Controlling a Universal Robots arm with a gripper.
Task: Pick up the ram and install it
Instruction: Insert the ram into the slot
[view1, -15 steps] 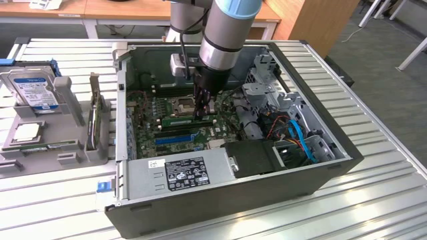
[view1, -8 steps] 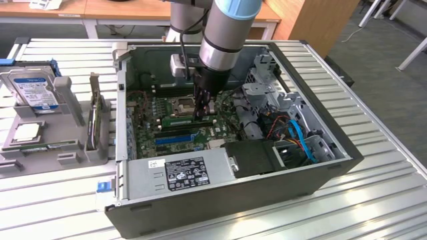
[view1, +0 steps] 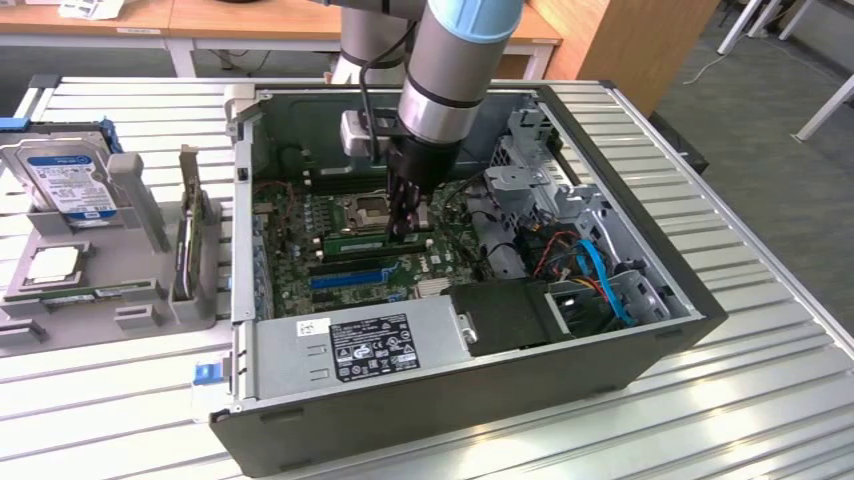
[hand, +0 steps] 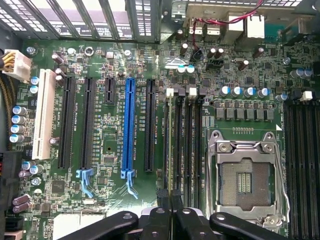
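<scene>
The arm's thick wrist hides most of the gripper (view1: 403, 232) in the exterior view. Its tips blend into dark parts of the board (view1: 300, 235), so the grip is hard to read there. In the wrist view the two black fingers (hand: 162, 200) stand pressed almost together over a thin strip seen edge-on. That strip is the ram (view1: 378, 243), a green stick near the board's middle. The fingers pinch it at its top edge, and it runs in line with the black memory slots (hand: 189, 145) just beside the CPU socket (hand: 245, 177). Whether its lower edge sits in a slot or just above one cannot be told, and the fingers cover part of its length. A blue slot (hand: 129, 127) and a white slot (hand: 44, 115) lie on the side of the ram away from the socket. A power supply (view1: 360, 345) lies along the case (view1: 534, 400) wall nearest the exterior camera. Blue cables (view1: 607, 285) crowd the case corner at the exterior view's right. On the worktop (view1: 747, 400), by its edge at the exterior view's left, a grey holder (view1: 127, 300) is cut off by the frame and carries a hard drive (view1: 60, 175).
</scene>
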